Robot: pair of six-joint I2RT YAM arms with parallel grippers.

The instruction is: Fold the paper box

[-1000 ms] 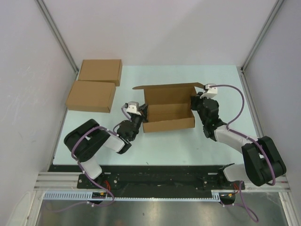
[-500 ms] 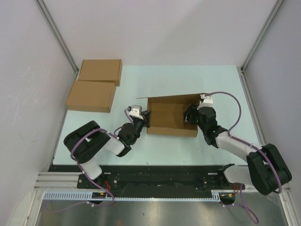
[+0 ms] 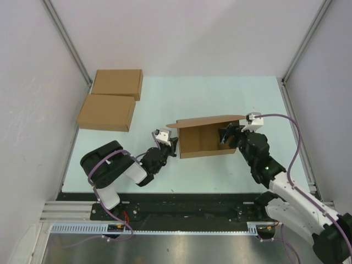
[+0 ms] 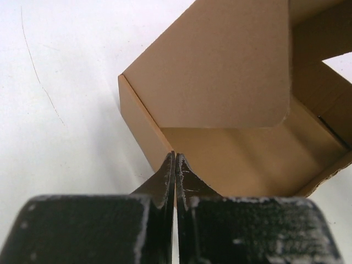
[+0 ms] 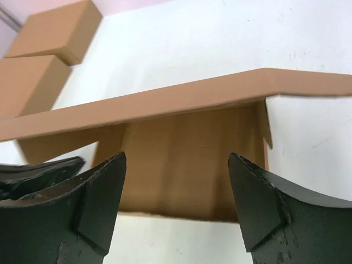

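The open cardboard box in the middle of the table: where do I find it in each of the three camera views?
Top external: the paper box sits near the centre.
Left wrist: it fills the upper right, close up.
Right wrist: it spans the middle, lid edge on top.
Shared landmark: the two flat boxes, upper left in the top and right wrist views; not in the left wrist view.

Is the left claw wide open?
No, the left claw has its two fingers pressed tight together, with their tips right by the paper box.
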